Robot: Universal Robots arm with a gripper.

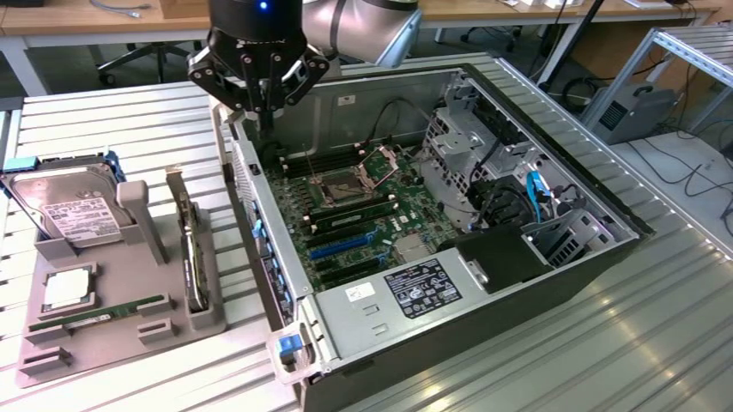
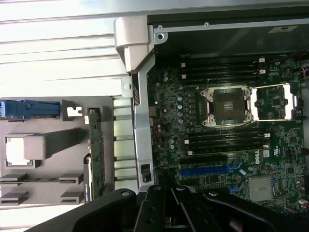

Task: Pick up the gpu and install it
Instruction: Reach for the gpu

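Farthest from the open computer case (image 1: 378,94), a hard drive (image 1: 69,215) leaned in the gray holder (image 1: 115,343) on the tabletop (image 1: 103,112). The gpu (image 1: 190,249) stood on its edge in that holder, nearer the case. The hand (image 1: 266,124) hung above the case's wall, fingers pressed together, holding nothing.

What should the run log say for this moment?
claw: shut, holding nothing, over case edge | gpu: upright in grey holder, outside case | install: not done
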